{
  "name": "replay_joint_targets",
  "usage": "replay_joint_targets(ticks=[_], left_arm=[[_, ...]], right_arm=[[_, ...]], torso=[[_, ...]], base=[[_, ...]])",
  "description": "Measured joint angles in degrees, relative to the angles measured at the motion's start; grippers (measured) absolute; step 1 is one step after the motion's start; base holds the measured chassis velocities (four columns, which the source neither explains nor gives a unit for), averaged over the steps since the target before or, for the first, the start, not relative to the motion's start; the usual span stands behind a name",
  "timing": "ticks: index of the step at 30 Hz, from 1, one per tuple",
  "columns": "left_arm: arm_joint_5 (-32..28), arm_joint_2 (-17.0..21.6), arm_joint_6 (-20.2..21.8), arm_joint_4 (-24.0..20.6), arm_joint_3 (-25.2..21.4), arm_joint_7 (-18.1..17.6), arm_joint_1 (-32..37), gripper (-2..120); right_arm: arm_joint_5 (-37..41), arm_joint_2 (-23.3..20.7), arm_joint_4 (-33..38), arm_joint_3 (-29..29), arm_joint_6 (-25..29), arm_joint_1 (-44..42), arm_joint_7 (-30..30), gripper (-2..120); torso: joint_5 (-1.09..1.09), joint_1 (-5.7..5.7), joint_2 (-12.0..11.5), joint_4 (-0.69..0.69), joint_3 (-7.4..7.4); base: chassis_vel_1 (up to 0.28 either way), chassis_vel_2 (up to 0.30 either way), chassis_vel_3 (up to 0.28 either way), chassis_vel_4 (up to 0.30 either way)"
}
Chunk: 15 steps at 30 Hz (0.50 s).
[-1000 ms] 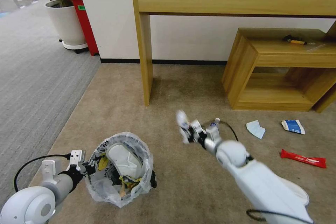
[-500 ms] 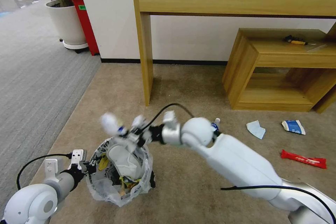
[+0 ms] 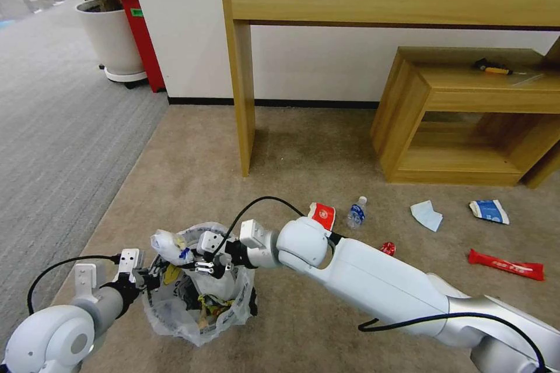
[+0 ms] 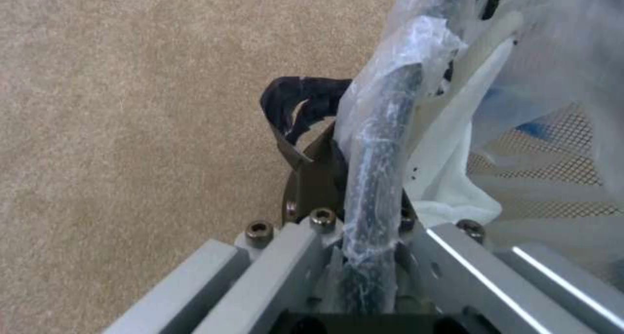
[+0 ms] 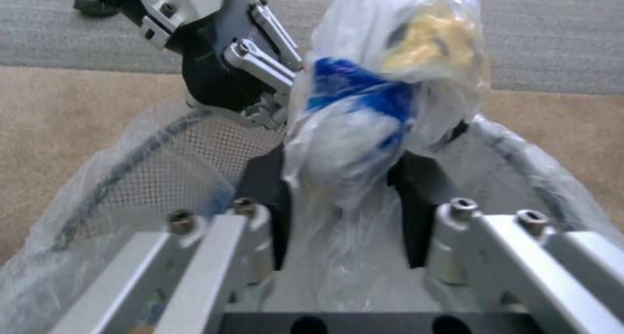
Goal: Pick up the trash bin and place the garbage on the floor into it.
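Right gripper (image 3: 192, 256) is releasing a crumpled clear plastic wrapper with blue and yellow print (image 5: 364, 114), light and floppy, over the clear bag-lined trash bin (image 3: 198, 297). At nine o'clock, left gripper (image 3: 143, 280) pinches the rim.

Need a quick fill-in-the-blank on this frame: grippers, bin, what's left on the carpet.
1. The left gripper is clamped on the trash bin's ____.
2. The right gripper is releasing a crumpled plastic wrapper directly above the ____.
3. The long red wrapper lies on the ____ carpet.
4. The small bottle lies beside a red ____.

Missing words: rim; trash bin; beige; cup
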Motion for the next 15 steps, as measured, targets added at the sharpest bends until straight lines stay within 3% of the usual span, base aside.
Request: replay_joint_targets(ticks=[10,15], left_arm=[[-0.53,0.69,0.00,0.13,-0.07,-0.24,-0.39,0],[-0.59,0.52,0.00,0.16,-0.14,-0.24,-0.32,0]], right_arm=[[1.94,-0.60,0.54,1.01,0.14,-1.44,4.25,78],[3.71,-0.22,0.71,2.43,0.12,-2.11,7.04,93]], torso=[[0.00,0.00,0.00,0.00,0.00],[0.01,0.00,0.00,0.00,0.00]], base=[[0.000,0.000,0.000,0.000],[0.000,0.000,0.000,0.000]])
